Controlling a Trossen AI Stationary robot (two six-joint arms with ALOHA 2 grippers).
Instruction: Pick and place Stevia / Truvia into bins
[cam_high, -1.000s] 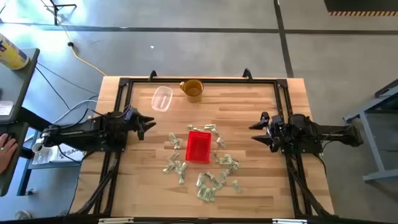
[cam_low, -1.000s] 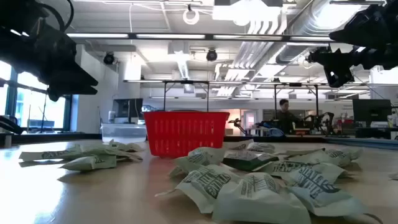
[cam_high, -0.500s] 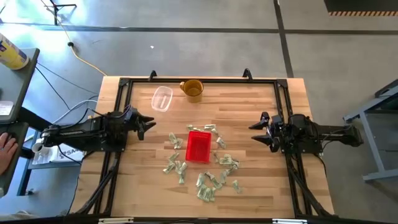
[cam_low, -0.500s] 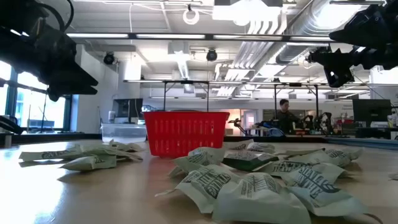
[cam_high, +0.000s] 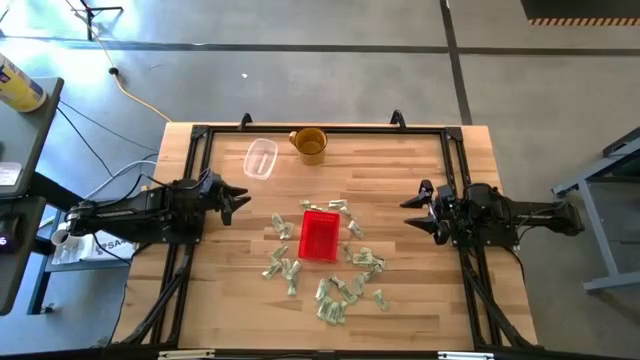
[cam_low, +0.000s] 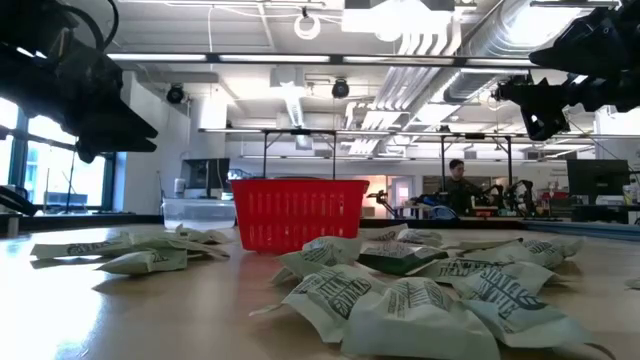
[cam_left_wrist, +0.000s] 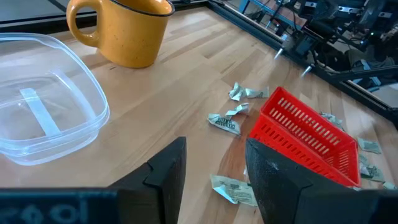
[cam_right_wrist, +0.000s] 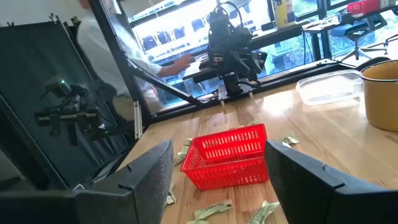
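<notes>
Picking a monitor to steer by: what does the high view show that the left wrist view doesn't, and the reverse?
Only the high view: both arms, left gripper and right gripper open, flanking the scattered Stevia packets, most of which lie on the side of the red bin away from the mug.
Only the left wrist view: the bin's slotted wall and the clear container's empty inside.
Both: the bin, the yellow-brown mug, the container, a few packets.
</notes>
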